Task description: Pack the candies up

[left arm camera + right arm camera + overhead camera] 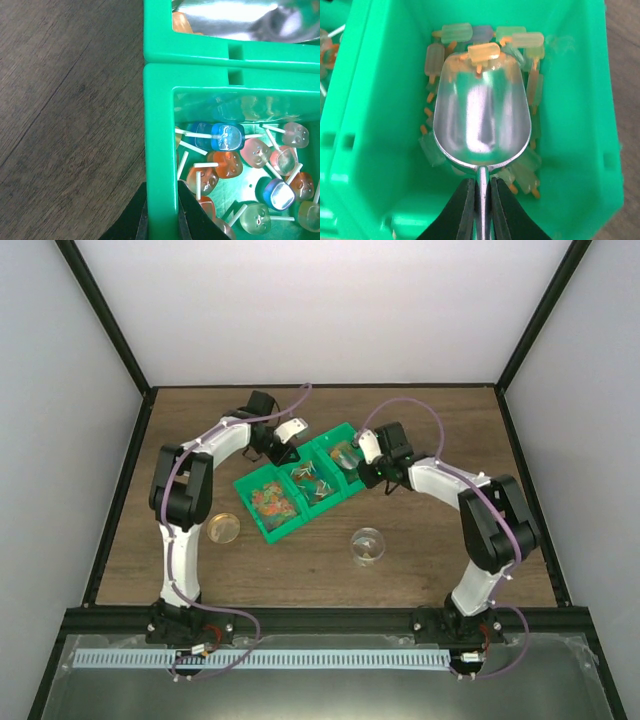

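Round dish (pixel 224 528): you have a clear, shallow dish on the table (pixel 450 420), left of the middle bin (pixel 160 125) and apart from it.
Candies (pixel 272 502): the tiny orange, red, yellow and green sweets lie loose in the left bin (pixel 250 508), which touches the middle bin's left side.
Left gripper (pixel 160 217): your claw is clamped on a wall of the middle bin, one finger inside and one outside.
Middle bin: it holds lollipops (pixel 227 137) with white sticks, in blue, orange and pale colours.
Right bin (pixel 570 100): it touches the middle bin's right side and holds pale sweets shaped like ice lollies (pixel 456 32).
Scoop (pixel 480 120): the metal bowl sits in the right bin, with one yellow sweet (pixel 484 51) at its front lip.
Right gripper (pixel 481 200): your claw is closed on the scoop's handle.
Cup (pixel 368 545): clear, on the table, right of the middle bin, nearer the arm bases, well apart.
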Motion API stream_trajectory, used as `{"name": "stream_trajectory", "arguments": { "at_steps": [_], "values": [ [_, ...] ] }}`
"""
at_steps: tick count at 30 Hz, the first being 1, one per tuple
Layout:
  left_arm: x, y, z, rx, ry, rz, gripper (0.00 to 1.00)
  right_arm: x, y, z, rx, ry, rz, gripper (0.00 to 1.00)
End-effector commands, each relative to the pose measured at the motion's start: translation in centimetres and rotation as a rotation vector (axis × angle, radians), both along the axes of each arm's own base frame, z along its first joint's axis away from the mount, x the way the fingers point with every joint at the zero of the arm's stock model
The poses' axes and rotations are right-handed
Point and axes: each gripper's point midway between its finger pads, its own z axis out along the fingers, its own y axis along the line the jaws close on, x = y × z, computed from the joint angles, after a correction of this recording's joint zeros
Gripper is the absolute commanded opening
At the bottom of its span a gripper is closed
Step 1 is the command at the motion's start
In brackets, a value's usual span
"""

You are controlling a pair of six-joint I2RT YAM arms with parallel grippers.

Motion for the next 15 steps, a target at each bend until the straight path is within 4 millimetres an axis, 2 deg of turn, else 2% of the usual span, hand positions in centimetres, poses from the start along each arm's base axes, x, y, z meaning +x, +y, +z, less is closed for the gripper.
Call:
{"name": "stream_trajectory", "arguments": {
  "at_steps": [1,2,3,5,7,11,15],
  "values": [
    [0.3,-1.7,0.5,-0.053,-0.027,-0.055,0.04,1.0,0.9,-0.1,-0.019,0.040,-0.016,0.01],
    [0.3,-1.6,0.4,-0.051,-0.026,-0.055,0.04,1.3,0.1,0.5,0.014,-0.012,-0.030,0.01],
    [0.2,-1.6,0.5,-0.053,-0.023,-0.057,0.04,1.1,0.2,1.2,0.051,-0.073,-0.017,0.01],
    [0.1,-1.7,0.4,-0.054,-0.020,-0.062,0.04,1.0,1.1,1.1,0.064,-0.083,0.009,0.01],
    [0.2,-1.5,0.3,-0.047,-0.021,-0.060,0.04,1.7,1.0,0.7,0.056,-0.059,-0.013,0.01],
    [0.5,-1.4,0.2,-0.047,-0.012,-0.048,0.04,1.8,1.7,1.8,0.138,-0.139,0.016,0.01],
    [1.0,-1.0,0.0,-0.040,-0.010,-0.027,0.04,1.7,1.7,1.8,0.153,-0.166,0.015,0.01]
  ]
}}
